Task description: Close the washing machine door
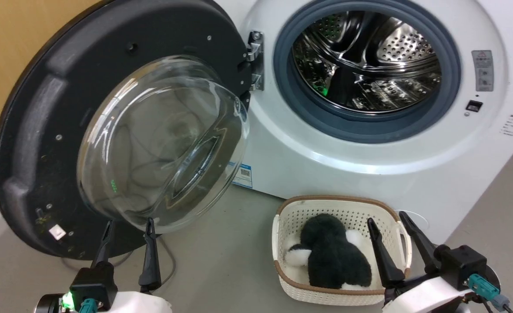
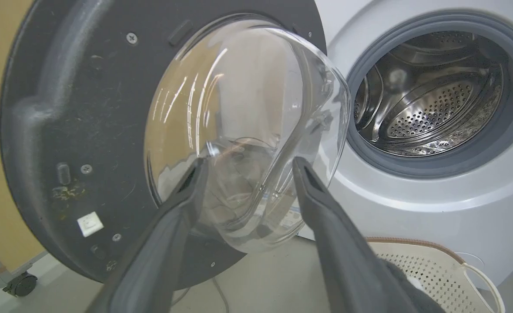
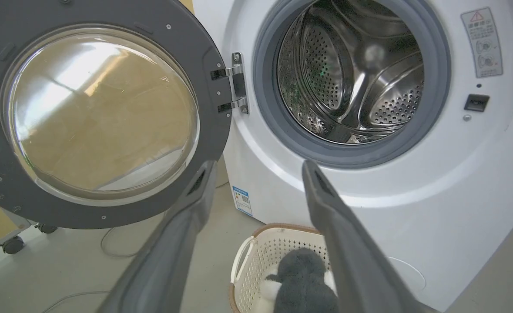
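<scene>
Door [image 1: 34,143] hanging wide open at upper left of frame, beside washing machine [image 1: 326,174]. Left gripper [image 1: 129,222] hovering spread just below glass bowl [image 1: 165,143]; right gripper [image 1: 386,217] also spread, over basket [image 1: 339,204]. Risk: tips sliding off curved glass, door stopping half-shut.

Left end effector [image 1: 129,222], right end effector [image 1: 386,217]: long dark fingers [image 1: 151,256], black mounts [image 1: 94,282], teal connectors [image 1: 481,285], white forearms [image 1: 421,296].

1 washing machine [image 1: 308,169], 1 door [image 1: 34,130], 1 laundry basket [image 1: 291,217], 1 plush toy [image 1: 332,254]. 1 left end effector [image 1: 129,222], 1 right end effector [image 1: 386,217].
</scene>
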Robot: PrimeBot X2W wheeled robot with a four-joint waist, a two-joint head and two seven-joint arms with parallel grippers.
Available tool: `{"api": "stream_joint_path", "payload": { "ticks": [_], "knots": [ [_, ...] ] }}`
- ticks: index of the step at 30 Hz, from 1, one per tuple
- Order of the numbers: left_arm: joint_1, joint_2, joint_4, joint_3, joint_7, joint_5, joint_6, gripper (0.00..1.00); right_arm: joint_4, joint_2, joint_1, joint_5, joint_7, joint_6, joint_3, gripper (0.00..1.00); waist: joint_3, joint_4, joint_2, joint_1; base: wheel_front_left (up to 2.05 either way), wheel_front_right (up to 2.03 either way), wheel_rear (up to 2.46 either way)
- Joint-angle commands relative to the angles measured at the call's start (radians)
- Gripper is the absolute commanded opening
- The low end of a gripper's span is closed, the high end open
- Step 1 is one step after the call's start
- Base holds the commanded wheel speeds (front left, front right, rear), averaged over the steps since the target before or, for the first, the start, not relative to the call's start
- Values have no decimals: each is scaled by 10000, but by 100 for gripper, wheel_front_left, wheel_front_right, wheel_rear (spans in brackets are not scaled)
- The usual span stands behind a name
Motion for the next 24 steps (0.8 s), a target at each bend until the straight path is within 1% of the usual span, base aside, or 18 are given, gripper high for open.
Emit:
{"api": "stream_joint_path", "payload": {
  "ticks": [1, 13, 24],
  "knots": [
    [145, 6, -84, 41, -80, -48, 75, 100, 43, -81, -179, 88, -82, 5, 75, 100, 2, 63, 0, -1, 0, 0, 0],
    [291, 6, -344, 107, -331, -132, 226, 100, 265, -179, -416, 427, -337, 6, 458, 100, 73, 610, 0, -1, 0, 0, 0],
    [522, 6, -602, 93, -561, -225, 464, 100, 502, -270, -718, 814, -568, 6, 885, 100, 186, 1139, 0, -1, -1, -1, -1]
  ]
}}
